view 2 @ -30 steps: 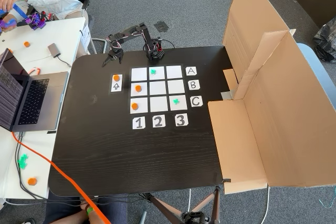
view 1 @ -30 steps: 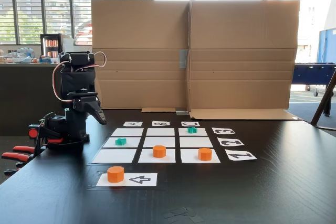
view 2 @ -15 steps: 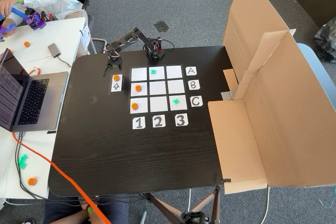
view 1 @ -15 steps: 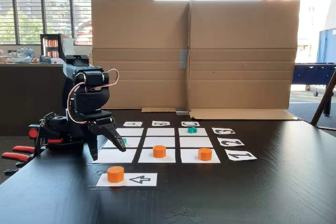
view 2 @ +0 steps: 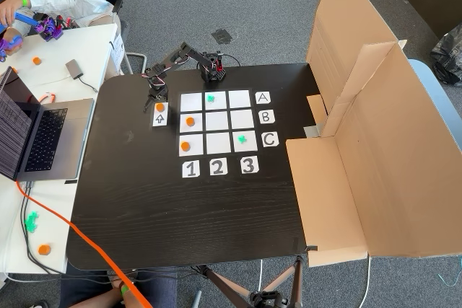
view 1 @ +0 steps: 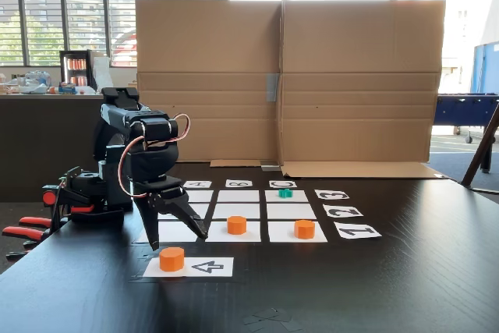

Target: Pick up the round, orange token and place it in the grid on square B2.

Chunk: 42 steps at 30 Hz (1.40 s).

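Since half a second ago the arm (view 1: 132, 157) has leaned further forward and down, and its gripper (view 1: 179, 239) now hangs just above the round, orange token (view 1: 171, 258) instead of behind it.

Going by size: a tall cardboard screen (view 1: 288, 76) stands at the far edge of the dark surface (view 1: 374, 286), behind the grid (view 1: 237, 211). The grid lies flat near the middle of the surface, with its letter cards on the far side and its number cards on the right in the low fixed view. Square B2 (view 1: 236, 210) is the middle rectangle of the grid and is bare. Just in front of the grid lies the white arrow card (view 1: 191, 267), and the round, orange token sits on the left end of this card, apart from the grid.

The fingers (view 1: 192, 224) are spread open and point downward, one on each side above the token, not touching it. In the high fixed view the gripper (view 2: 155, 96) is beside the token (view 2: 159, 107), at the end of the card away from the grid's number cards.

Two more orange tokens (view 1: 236, 225) rest in the nearest row of the grid, and a green token (view 1: 285, 193) rests in the far row.
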Each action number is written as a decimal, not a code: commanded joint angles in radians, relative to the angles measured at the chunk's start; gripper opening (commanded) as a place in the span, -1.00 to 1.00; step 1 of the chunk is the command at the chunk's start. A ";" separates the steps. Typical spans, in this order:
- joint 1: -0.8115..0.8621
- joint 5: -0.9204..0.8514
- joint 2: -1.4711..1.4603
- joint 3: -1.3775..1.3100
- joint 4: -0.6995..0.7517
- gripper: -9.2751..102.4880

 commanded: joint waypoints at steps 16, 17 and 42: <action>0.005 0.006 -0.037 -0.086 -0.005 0.17; 0.005 0.006 -0.040 -0.091 -0.005 0.08; 0.018 -0.018 -0.078 -0.104 -0.058 -0.80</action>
